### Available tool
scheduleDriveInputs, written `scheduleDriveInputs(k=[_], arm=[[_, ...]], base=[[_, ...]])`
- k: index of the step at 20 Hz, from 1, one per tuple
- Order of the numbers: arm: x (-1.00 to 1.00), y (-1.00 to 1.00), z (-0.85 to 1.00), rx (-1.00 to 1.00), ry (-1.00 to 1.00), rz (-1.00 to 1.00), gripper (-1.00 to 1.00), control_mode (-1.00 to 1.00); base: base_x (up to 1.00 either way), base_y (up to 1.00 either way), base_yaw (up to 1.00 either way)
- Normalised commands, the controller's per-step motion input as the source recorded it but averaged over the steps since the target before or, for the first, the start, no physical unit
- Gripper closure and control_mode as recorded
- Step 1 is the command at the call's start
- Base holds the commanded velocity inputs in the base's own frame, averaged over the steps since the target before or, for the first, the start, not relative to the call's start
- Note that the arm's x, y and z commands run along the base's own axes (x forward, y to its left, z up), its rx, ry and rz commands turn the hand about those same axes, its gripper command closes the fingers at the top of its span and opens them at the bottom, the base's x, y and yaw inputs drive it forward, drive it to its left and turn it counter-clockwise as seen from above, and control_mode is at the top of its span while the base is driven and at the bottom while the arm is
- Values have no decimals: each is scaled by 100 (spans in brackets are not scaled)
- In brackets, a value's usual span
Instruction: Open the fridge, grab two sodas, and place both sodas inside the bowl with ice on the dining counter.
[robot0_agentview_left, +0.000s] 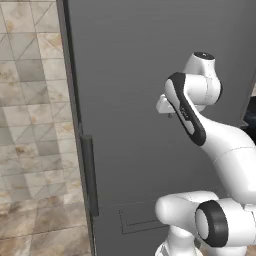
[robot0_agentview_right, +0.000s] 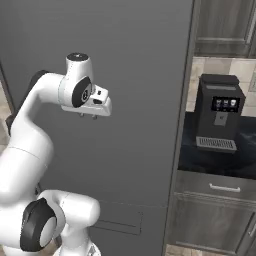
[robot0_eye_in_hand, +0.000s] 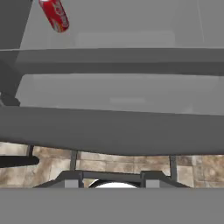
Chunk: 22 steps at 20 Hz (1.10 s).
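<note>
The gripper (robot0_agentview_right: 89, 116) hangs with its fingers open, holding nothing, just in front of the closed dark grey fridge (robot0_agentview_left: 135, 75), whose long bar handle (robot0_agentview_left: 89, 175) stands low to its left. Beyond, the hand view looks into pale shelves where one red soda (robot0_eye_in_hand: 54, 15) lies tilted at the upper left.

your arm (robot0_agentview_right: 30, 135) is glossy white with rounded links, black joint rings, a dark cap on top, a black stripe.
</note>
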Motion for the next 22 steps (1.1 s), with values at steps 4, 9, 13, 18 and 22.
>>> scheduleDriveInputs(k=[4, 9, 13, 18, 22], arm=[[-18, 0, 0, 0, -2, 0, -100, 100], [0, 0, 0, 0, 0, 0, -100, 100], [0, 0, 0, 0, 0, 0, -100, 100], [0, 0, 0, 0, 0, 0, -100, 100], [0, 0, 0, 0, 0, 0, -100, 100]], base=[[-18, 3, 0], [-92, 17, -11], [-100, 8, -28], [-72, 38, -34], [-20, 75, -28]])
